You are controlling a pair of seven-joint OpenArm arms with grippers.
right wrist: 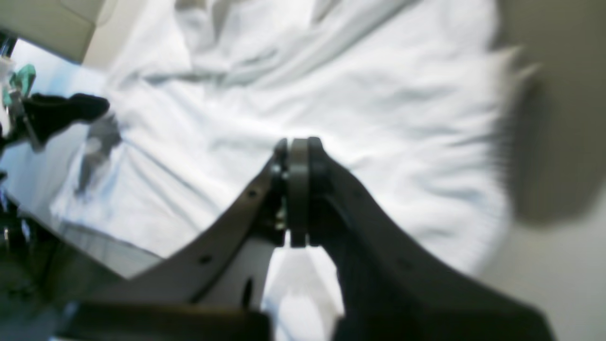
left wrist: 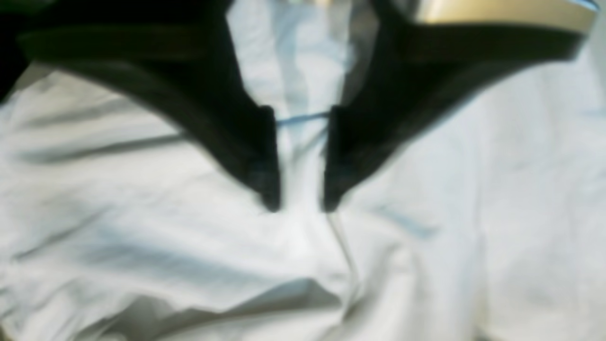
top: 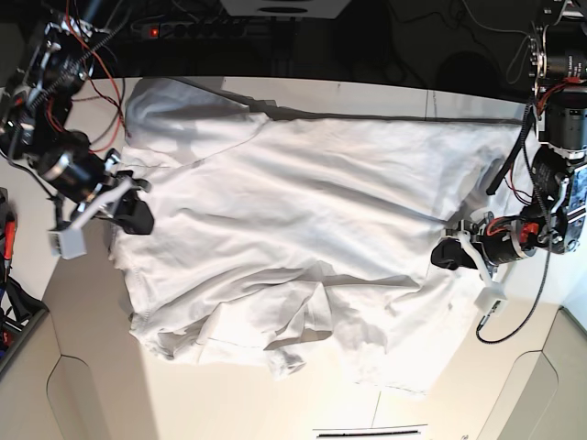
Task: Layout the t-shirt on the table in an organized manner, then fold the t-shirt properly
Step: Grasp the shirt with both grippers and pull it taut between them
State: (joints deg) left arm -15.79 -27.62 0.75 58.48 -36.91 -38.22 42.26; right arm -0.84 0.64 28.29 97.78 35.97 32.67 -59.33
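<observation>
Shirt [top: 312, 206] sprawls across the table [top: 477, 408], its bunched hem towards the near edge! Right gripper [right wrist: 297, 142] clenched above one side, left gripper [left wrist: 303, 206] parted over the other, nearer those loose folds!

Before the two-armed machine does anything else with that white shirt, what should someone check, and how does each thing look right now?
- Whole shirt supported by the table: cannot tell; the t-shirt covers much of the table, but its far parts are partly hidden.
- Shirt smooth: not ok; folds and creases run across it, mostly along the near edge.
- Near edge straight: not ok; it is ragged and bunched.
- Left gripper positioned at the cloth: ok; its fingertips are right by the shirt, with white cloth between them.
- Right gripper open for a new grasp: not ok; its fingertips are together.
</observation>
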